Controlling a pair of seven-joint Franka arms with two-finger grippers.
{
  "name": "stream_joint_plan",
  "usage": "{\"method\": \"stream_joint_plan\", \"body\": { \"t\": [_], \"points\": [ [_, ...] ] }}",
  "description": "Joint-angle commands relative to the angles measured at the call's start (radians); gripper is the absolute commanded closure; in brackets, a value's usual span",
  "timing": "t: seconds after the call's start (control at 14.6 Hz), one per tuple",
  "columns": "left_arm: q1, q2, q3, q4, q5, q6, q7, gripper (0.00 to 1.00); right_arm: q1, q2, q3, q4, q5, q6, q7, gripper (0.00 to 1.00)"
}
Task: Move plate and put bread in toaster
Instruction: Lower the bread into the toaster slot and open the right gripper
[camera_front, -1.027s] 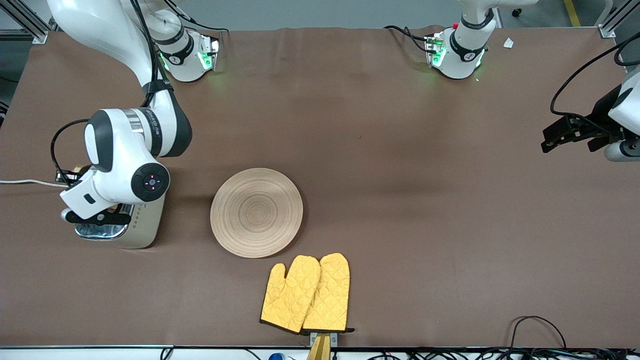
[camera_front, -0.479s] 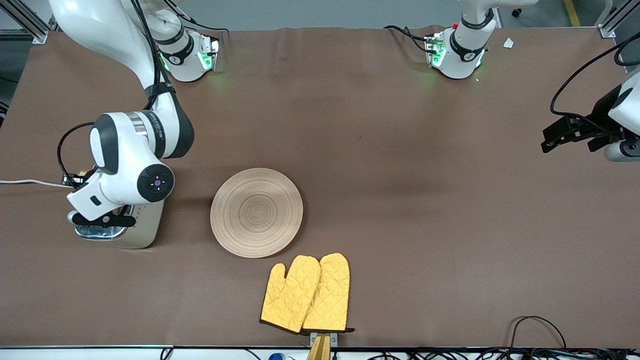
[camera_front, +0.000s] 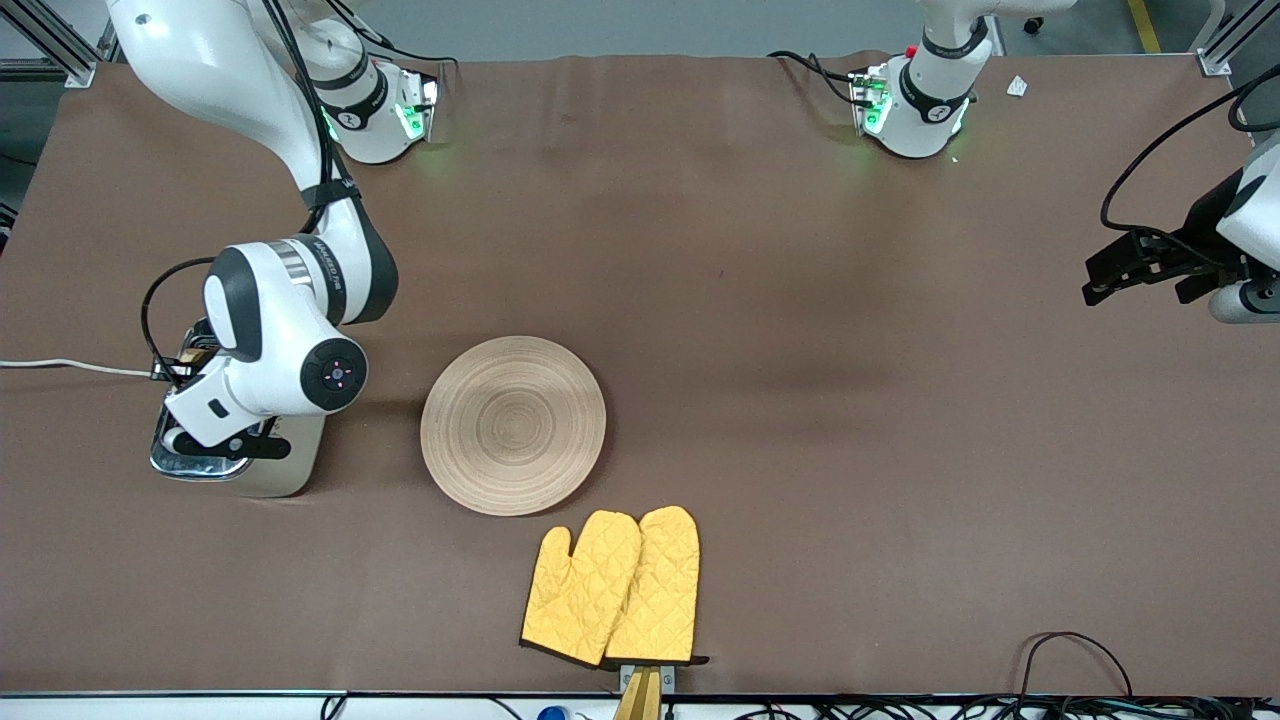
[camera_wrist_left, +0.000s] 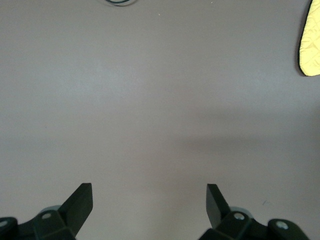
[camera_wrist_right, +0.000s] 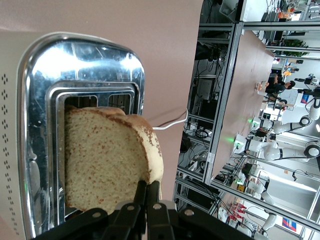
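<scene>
Brown matting covers the whole surface (camera_front: 800, 300), and nearest the front camera lies a pair of yellow oven mitts (camera_front: 612, 587) at the surface's edge. Just past them sits the round wooden plate (camera_front: 513, 425), bare, its rim close to the mitts but apart from them. Beside the plate, toward the right arm's end, stands the toaster (camera_front: 245, 465), cream-sided with a chrome top, its white cord (camera_front: 70, 367) trailing off the edge.

Over the toaster hangs the right hand (camera_wrist_right: 148, 196), fingers pressed together on the crust of the bread (camera_wrist_right: 107, 160). In the right wrist view the slice stands upright over one slot (camera_wrist_right: 92, 97), its lower part seemingly at or just inside the opening; how deep it sits cannot be told.

The risks, as I judge them, are these. The slice looks about as wide as the slot, so a corner could catch on the chrome rim and the bread could buckle or tear. The pinch is on a thin strip of crust, which could crumble. Pushing sideways against the light toaster might shift it.

Farthest off, toward its own end of the surface, the left hand (camera_wrist_left: 150, 202) waits with fingers spread, holding nothing, over bare matting.
</scene>
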Motion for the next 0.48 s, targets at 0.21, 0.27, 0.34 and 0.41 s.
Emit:
{"method": "stream_joint_plan", "body": {
  "t": [0.21, 0.27, 0.34, 0.41],
  "points": [
    [0.001, -0.004, 0.001, 0.015, -0.008, -0.020, -0.005, 0.00, -0.029, -0.016, 0.011, -0.077, 0.044, 0.036, 0.037, 0.97],
    [0.001, -0.006, 0.001, 0.015, -0.008, -0.020, -0.004, 0.00, -0.028, -0.014, 0.011, -0.079, 0.077, 0.036, 0.042, 0.94],
    [0.003, -0.007, 0.001, 0.015, -0.008, -0.021, -0.004, 0.00, -0.026, -0.007, 0.010, -0.077, 0.113, 0.035, 0.056, 0.90],
    [0.003, -0.007, 0.003, 0.015, -0.009, -0.021, -0.004, 0.00, -0.025, -0.007, 0.011, -0.077, 0.121, 0.033, 0.063, 0.75]
  ]
}}
